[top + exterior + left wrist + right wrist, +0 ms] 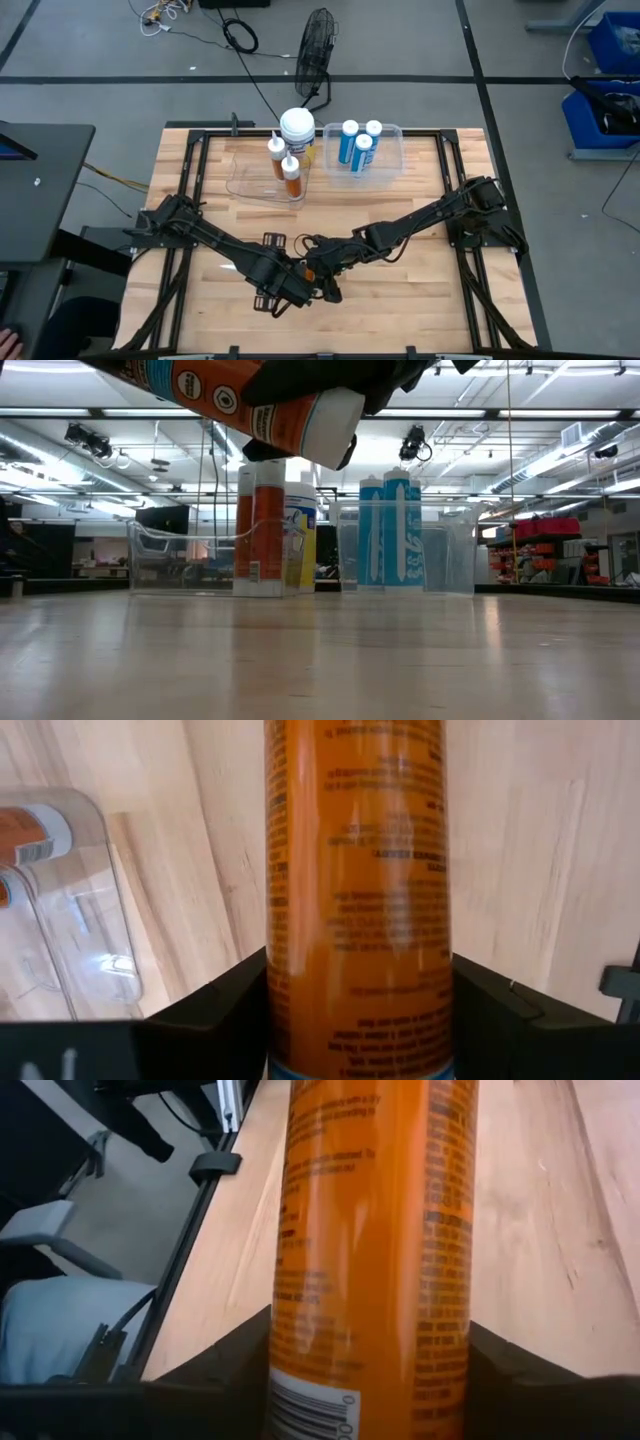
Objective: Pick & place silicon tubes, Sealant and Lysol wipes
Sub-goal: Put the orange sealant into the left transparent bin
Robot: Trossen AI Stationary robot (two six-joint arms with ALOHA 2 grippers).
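An orange tube [215, 395] with a white end [330, 425] hangs tilted above the table's near middle, between both grippers. My left gripper [290, 285] and my right gripper [325, 270] are both shut on it. In the far left clear bin [255, 180] two orange tubes [290, 178] stand upright beside the Lysol wipes [297, 127], a canister with a wide white lid. Three blue tubes [358, 150] stand in the far right clear bin [390, 160]. My left gripper pinches the orange tube's printed body [355, 970] between its two fingers [225, 1015], one on each side. The tube is lifted clear of the table. My right gripper pinches the same tube's body [370, 1330] between its two fingers [520, 1370], near the barcode. The tube is tilted, white end lowest.
The bins stand side by side at the table's far edge. Bare wood lies between them and the grippers [330, 220]. A fan [318, 45] and cables lie on the floor beyond the table.
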